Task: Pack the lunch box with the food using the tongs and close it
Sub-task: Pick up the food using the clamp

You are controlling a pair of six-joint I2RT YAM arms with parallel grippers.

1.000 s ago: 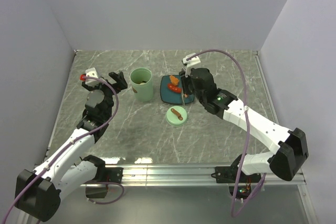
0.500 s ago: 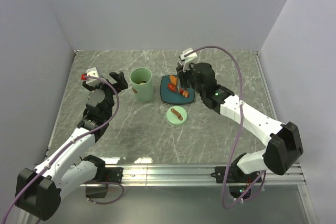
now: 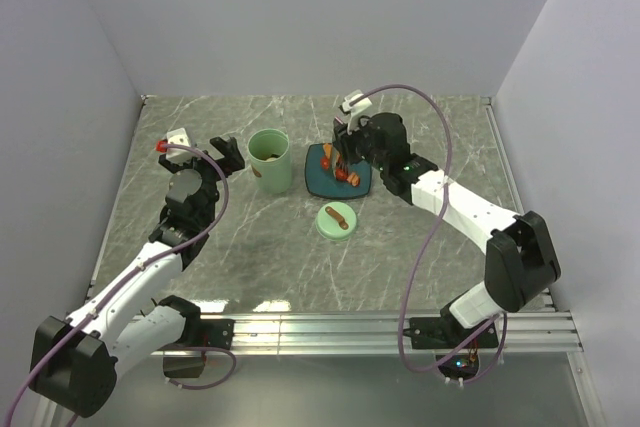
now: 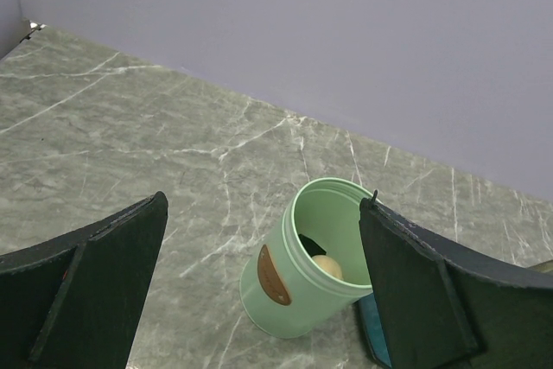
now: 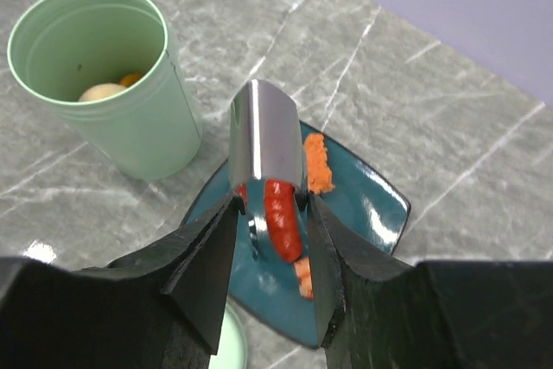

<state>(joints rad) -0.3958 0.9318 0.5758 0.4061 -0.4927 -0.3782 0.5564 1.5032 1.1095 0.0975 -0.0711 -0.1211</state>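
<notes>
The tongs, squeezed in our right gripper, pinch the sausage; we should lift steadily toward the lunch box, left gripper wide open and empty.

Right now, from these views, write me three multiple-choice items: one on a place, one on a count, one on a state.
1. Where does the lid lie?
A. on the lunch box
B. on the table, near the plate
C. on the plate

2. How many food pieces show inside the lunch box?
A. none
B. two
C. five

3. The right end effector is:
A. shut on the tongs
B. open, holding nothing
C. gripping the lid

Key: 1 B, the lid rests on marble beside the plate. 2 B, a beige ball and an orange piece show. 3 A, its fingers clamp the tongs, which pinch the red sausage.
</notes>
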